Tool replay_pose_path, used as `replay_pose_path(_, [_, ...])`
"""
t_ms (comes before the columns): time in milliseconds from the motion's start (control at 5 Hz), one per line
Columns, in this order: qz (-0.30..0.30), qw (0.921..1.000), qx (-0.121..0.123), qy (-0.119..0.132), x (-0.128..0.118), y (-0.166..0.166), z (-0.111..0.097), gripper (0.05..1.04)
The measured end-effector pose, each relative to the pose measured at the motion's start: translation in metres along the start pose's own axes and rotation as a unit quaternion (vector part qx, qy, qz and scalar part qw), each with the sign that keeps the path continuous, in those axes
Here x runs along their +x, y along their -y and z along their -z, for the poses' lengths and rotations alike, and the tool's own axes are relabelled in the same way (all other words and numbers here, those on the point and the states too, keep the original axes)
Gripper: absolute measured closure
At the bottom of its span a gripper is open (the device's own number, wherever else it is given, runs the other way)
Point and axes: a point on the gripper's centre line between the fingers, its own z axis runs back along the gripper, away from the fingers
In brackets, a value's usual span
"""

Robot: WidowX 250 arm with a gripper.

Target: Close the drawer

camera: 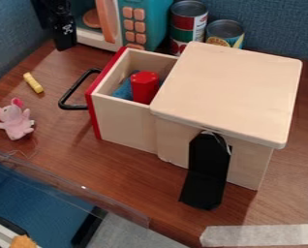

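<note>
At the upper left of the camera view, beside the toy microwave (144, 22), a black gripper (65, 47) with a white skull mark. Impossible to tell whether spread or pressed together. On the desk (134, 179), near the middle, a pale wooden cabinet (231, 89) with a flat, rounded-corner top. Out from its left side, well open, the wooden drawer (124, 121), with a red front panel (93, 109) and a black handle (69, 92), the latter pointing left toward the open part of the desk. Inside the drawer, a red faceted block (144, 87), upright, next to a piece of blue material (123, 91). Against the near face of the cabinet, a black bent piece (207, 172), upright at the top and sloping down onto the desk below.

Behind the drawer, the teal and white microwave, with orange buttons and an orange round piece (92, 18) inside. To the right of it, behind the cabinet, two food cans: a red and green one (188, 24), and just beside it a blue and yellow one (225, 33). Left of the handle, a small yellow stick (33, 83), lying down, and nearer the front a pink plush mouse (14, 119). At the lower right, strips of pale tape (260, 235) stuck to the desk.
</note>
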Motion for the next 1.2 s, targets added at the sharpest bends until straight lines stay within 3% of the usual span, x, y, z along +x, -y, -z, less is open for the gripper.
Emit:
replay_pose_path(200, [0.002, 0.9998, -0.017, -0.007, -0.001, 0.004, 0.012, 0.084])
replay_pose_path(600, [0.097, 0.9948, 0.001, 0.031, -0.013, -0.011, 0.021, 0.084])
replay_pose_path(800, [0.158, 0.9864, 0.012, 0.044, -0.027, -0.021, 0.023, 0.084])
replay_pose_path(1200, [0.25, 0.9679, 0.008, 0.029, -0.048, -0.03, 0.021, 0.084])
